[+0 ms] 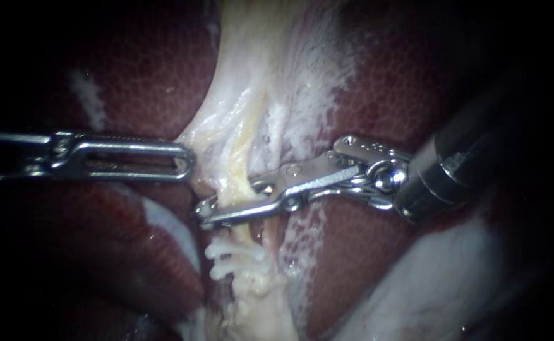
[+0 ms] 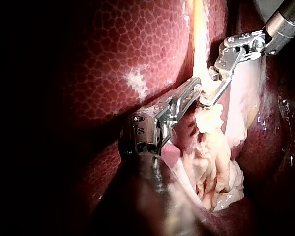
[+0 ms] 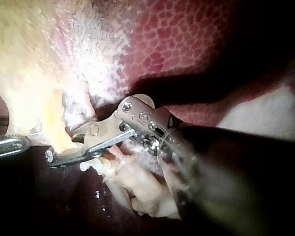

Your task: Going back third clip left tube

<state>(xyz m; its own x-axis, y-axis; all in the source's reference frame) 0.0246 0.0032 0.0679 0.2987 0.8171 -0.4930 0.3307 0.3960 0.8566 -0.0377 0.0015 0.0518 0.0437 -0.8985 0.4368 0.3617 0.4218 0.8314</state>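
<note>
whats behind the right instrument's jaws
the pale tube runs behind the right instrument, with white clips just below; the stretch right behind the jaws is covered

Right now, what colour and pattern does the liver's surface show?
The liver is dark red with a pale honeycomb mesh, clearest in the left wrist view.

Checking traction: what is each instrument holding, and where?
Left instrument grips the pale tissue at its edge beside the tube. Right instrument lies across the tube above the clips; grip cannot be told.
</note>
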